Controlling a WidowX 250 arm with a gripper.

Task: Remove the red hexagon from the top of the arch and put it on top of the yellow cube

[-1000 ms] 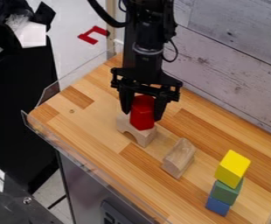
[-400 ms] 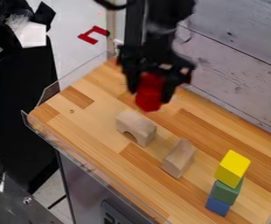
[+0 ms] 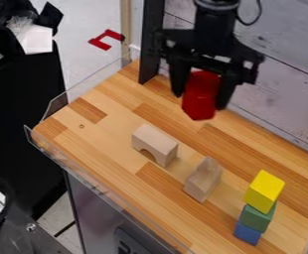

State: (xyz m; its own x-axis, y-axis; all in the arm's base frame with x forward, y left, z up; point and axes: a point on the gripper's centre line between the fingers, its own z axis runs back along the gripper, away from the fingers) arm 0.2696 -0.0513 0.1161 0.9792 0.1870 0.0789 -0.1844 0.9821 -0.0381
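A black robot arm hangs down in front of a pale wood-plank wall, over a striped wooden counter (image 3: 97, 144). Its gripper (image 3: 200, 100) has its two jaws closed in on either side of a red hexagon (image 3: 201, 89), a solid six-sided block, holding it raised near the counter's wall-side edge. Below it, apart from the red block, a natural-wood arch (image 3: 155, 144) rests between that edge and the opposite long edge, which has a clear plastic rim (image 3: 100, 183). Next in line, toward the counter's near right corner, lies a plain wooden block (image 3: 203, 179) with slanted faces. Nearer still to that corner I see a small upright stack: a blue block (image 3: 248, 233) at the bottom, a green block (image 3: 257, 217) in the middle, and a bright yellow cube (image 3: 264, 189) on top. A red mark (image 3: 107, 39) shows on the pale floor beyond the counter.
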